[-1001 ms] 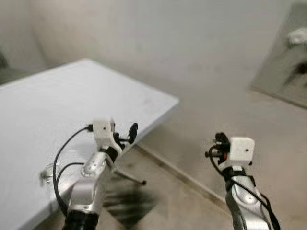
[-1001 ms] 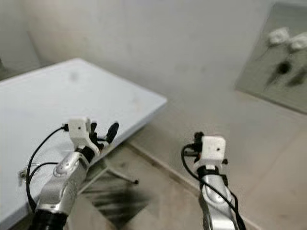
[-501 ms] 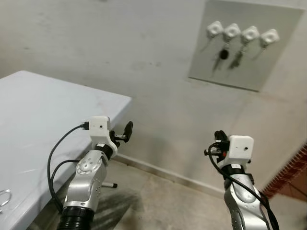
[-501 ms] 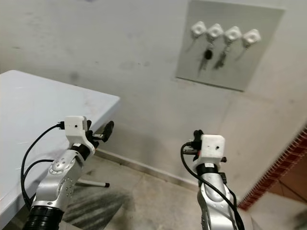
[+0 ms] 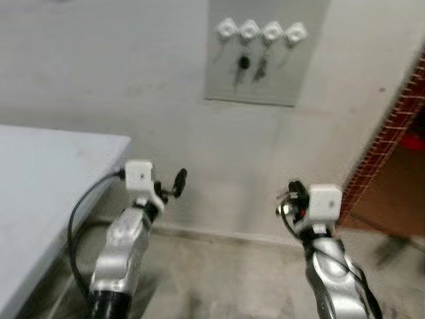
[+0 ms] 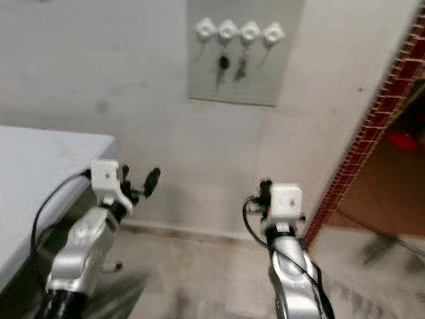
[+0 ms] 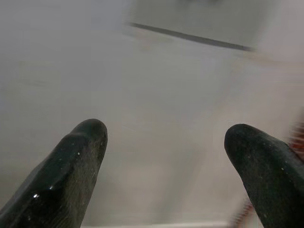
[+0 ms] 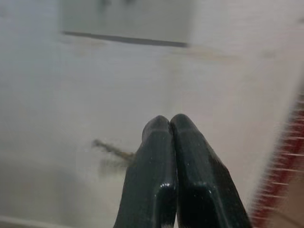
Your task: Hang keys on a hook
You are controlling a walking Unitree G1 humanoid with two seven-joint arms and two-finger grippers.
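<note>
**A:** So where are the keys? I see two bunches (image 5: 244, 64) hanging on the middle two hooks of the board (image 5: 265, 73), up on the wall (image 5: 133, 100). One bunch has a dark fob, the other (image 5: 261, 66) looks like plain metal. It's too blurry to tell more.

**B:** Yep, that's what I get too. Four white hooks (image 5: 228, 28) in a row along the top of that grey board, with the outer two bare as far as I can see. The board is well above both arms.

**A:** And the claws?

**B:** The left claw (image 7: 166, 161) is spread wide with nothing between its fingers (image 7: 76, 166), raised in front of the wall, just past the corner of the bench (image 5: 40, 173). The right claw (image 8: 169, 126) is pinched tight, fingertips touching. I can see a key gripped in it. It's also raised, pointing at the wall below the board.

**A:** What's on the right side?

**B:** A red brick edge (image 5: 385, 133) with an opening beyond it, and something red (image 5: 413, 141) back in there, which is too smeared to name. The floor (image 5: 226, 279) under the arms is pale and blurry too.
</note>
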